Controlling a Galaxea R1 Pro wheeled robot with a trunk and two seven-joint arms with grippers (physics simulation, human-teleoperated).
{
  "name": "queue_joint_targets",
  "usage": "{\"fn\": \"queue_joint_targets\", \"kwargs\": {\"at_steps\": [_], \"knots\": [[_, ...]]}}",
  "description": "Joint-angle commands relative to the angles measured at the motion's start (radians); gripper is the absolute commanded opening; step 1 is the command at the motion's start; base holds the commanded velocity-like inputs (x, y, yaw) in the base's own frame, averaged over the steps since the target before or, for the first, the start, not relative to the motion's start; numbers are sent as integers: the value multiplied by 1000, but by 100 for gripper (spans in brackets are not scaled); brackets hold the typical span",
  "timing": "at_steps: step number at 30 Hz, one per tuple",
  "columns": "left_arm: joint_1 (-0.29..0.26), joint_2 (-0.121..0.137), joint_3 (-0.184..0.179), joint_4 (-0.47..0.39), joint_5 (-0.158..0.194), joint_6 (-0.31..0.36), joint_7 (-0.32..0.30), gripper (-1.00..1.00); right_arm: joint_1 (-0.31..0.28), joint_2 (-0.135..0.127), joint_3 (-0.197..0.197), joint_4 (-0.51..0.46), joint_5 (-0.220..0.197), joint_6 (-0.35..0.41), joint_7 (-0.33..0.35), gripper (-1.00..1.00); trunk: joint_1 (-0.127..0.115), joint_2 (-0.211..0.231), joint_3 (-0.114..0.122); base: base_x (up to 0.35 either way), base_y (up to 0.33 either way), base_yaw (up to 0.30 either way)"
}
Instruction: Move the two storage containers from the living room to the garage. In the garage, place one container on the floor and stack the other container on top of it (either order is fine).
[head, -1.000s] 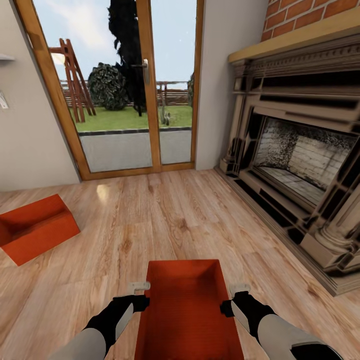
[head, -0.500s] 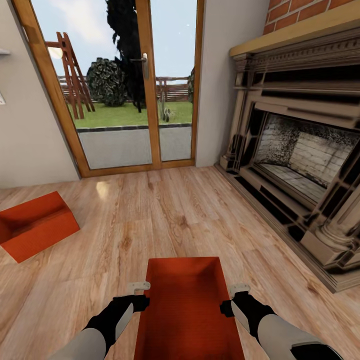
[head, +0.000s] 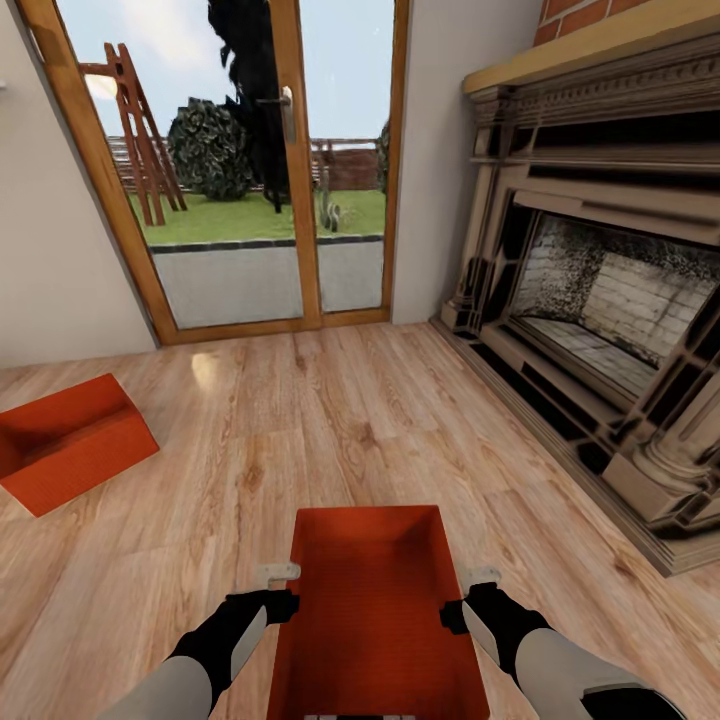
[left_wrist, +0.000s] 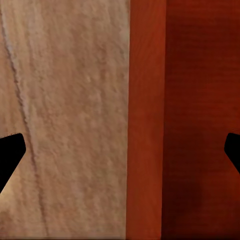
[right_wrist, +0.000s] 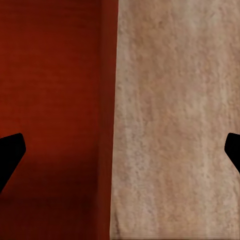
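Container (head: 375, 610) near end cut off

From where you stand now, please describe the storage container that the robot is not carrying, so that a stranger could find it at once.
Start at the glass door with the wooden frame. On the wood-plank floor to its left lies a red-orange open bin, near the cream wall. Unlike its twin, which sits between the left end effector and the right end effector, it lies alone and skewed.
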Motion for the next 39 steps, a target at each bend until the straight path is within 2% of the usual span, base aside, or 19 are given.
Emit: {"fn": "queue_joint_targets", "kwargs": {"at_steps": [1,15,23,39], "knots": [[0,-1,5,-2,1,6,2,100,0,0,7,-2,2,8,-2,100,0,0,-1,0,0,0],[0,-1,5,-2,1,6,2,100,0,0,7,-2,2,8,-2,100,0,0,-1,0,0,0],[0,-1,5,-2,1,6,2,100,0,0,7,-2,2,8,-2,100,3,-2,-32,0,0,0],[0,-1,5,-3,1,6,2,100,0,0,7,-2,2,8,-2,100,3,-2,-32,0,0,0]]}}
